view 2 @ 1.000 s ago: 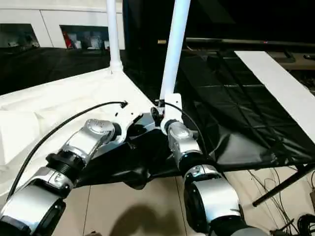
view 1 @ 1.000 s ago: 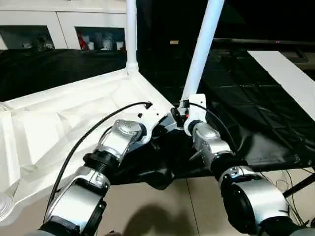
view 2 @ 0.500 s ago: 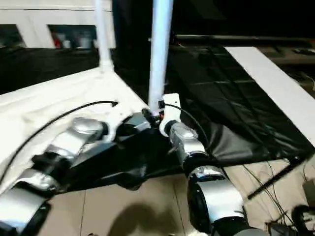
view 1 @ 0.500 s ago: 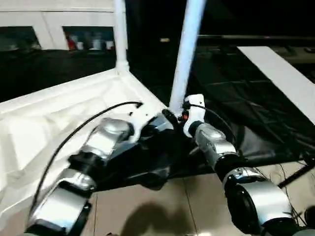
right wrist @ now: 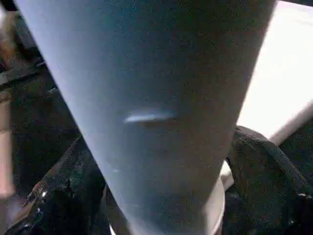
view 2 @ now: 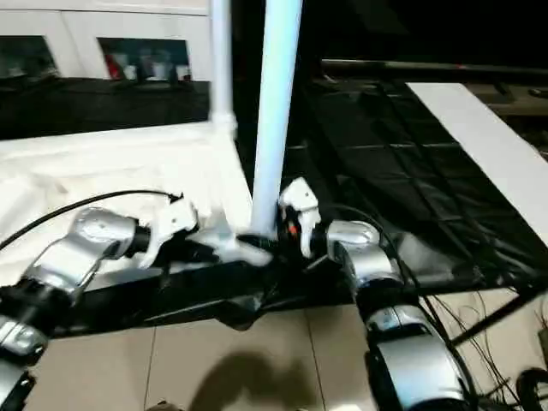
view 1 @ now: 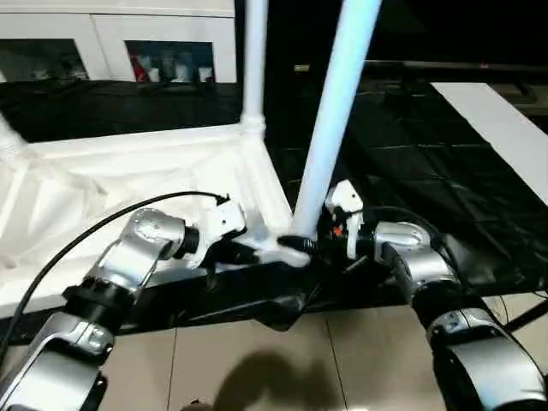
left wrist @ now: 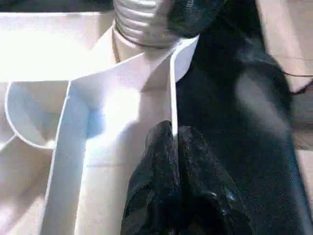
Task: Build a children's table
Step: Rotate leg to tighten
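The children's table lies upside down: its white ribbed tabletop (view 1: 128, 180) rests on a black-covered surface. One white leg (view 1: 254, 68) stands in the far corner. A second leg (view 1: 336, 111) rises tilted from the near corner socket (view 1: 289, 250). My left gripper (view 1: 250, 253) is shut on the tabletop's thin rim wall (left wrist: 172, 88) just beside that socket. My right gripper (view 1: 319, 244) is at the second leg's base (right wrist: 156, 122). It is open, with one black finger (right wrist: 63, 196) on each side of the tube.
A white glass-door cabinet (view 1: 171, 51) stands at the back. The black cloth (view 1: 428, 171) covers the surface to the right, with a white board (view 1: 505, 128) lying on it. Tiled floor (view 1: 342, 360) lies in front, with cables at the right edge. Another white tube (view 1: 7, 137) shows at the left.
The camera has shifted. My right gripper's fingers have spread apart at the leg's base and its wrist has swung to the right of the leg. The left gripper keeps its hold.
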Tool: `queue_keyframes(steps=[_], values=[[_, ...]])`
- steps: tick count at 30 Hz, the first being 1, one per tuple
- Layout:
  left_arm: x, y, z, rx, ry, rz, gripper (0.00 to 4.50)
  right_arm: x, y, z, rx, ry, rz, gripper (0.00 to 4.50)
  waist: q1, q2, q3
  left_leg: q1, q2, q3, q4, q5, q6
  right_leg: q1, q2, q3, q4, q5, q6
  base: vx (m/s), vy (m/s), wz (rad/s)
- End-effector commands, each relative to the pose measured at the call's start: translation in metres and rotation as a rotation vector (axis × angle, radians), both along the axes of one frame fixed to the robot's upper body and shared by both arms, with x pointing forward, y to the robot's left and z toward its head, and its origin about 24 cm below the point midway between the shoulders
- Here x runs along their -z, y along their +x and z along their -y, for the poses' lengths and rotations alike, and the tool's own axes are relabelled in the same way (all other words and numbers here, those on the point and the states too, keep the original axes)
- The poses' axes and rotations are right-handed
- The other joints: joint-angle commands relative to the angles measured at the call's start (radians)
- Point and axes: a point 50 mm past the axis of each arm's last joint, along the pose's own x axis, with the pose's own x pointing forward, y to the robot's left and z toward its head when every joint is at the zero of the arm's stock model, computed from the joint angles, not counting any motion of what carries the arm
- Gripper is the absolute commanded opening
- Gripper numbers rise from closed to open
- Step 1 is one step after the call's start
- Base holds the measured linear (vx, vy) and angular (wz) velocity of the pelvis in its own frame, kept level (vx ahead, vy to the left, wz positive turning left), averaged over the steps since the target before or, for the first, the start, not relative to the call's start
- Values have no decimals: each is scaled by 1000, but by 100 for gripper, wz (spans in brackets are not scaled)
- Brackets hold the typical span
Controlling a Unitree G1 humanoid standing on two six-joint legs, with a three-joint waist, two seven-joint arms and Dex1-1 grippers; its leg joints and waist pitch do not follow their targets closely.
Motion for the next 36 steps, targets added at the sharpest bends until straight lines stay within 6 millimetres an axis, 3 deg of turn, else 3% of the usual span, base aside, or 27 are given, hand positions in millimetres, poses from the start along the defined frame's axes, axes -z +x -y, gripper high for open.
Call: queue_keyframes(steps=[1,4,11,19,20,23,25,30,31,32,34,36], values=[[-1,-4,5,72,5,-19,0,-3,0,8,-10,-20,22,370,-6,13,-61,8,12,10,-59,-133,48,59,-65,46,-57,14,-260,0,0,0],[-3,-4,4,77,5,-14,0,0,-5,9,-70,-64,16,370,-6,10,-61,7,9,10,-58,-135,42,61,-65,47,-60,-9,-252,0,0,0],[-5,-3,6,78,-3,-6,0,0,-3,7,-51,-79,1,306,-7,8,-63,7,9,9,-57,-118,42,61,-65,47,-57,-4,-250,0,0,0],[-5,-4,6,77,-4,-6,0,0,-2,7,-48,-69,-5,291,-7,8,-63,6,9,9,-56,-112,46,61,-65,46,-56,5,-251,0,0,0],[-4,-4,5,79,-3,-11,0,1,-4,7,-52,-65,-14,283,-8,2,-63,6,9,10,-56,-111,48,62,-65,46,-56,5,-251,0,0,0],[-2,-6,4,82,1,-22,0,6,-7,8,-58,-65,-36,277,-7,6,-64,7,9,10,-55,-109,49,60,-65,47,-55,4,-252,0,0,0],[2,-2,7,27,7,2,0,16,-3,11,94,-71,-58,274,-9,6,-63,6,9,10,-55,-105,46,60,-66,47,-55,8,-253,0,0,0],[5,16,18,-162,-6,66,0,33,5,13,406,-70,-109,272,-17,5,-54,14,5,7,-63,-197,1,54,-69,50,-78,-187,-208,0,0,0],[5,17,19,-173,-8,70,0,34,5,13,427,-68,-115,272,-18,6,-53,14,6,6,-64,-203,-3,54,-70,50,-79,-202,-204,0,0,0],[7,25,27,-270,-16,90,0,44,8,12,619,-62,-169,272,-19,12,-54,16,6,5,-65,-209,-10,52,-70,51,-80,-216,-198,0,0,0],[10,32,37,-375,-24,96,0,53,10,10,818,-82,-223,272,-26,12,-54,19,4,2,-67,-228,-32,50,-69,50,-83,-255,-187,0,0,0],[10,35,41,-413,-24,101,0,55,10,8,878,-92,-228,272,-33,9,-52,17,1,2,-66,-247,-33,47,-70,49,-91,-296,-171,0,0,0]])
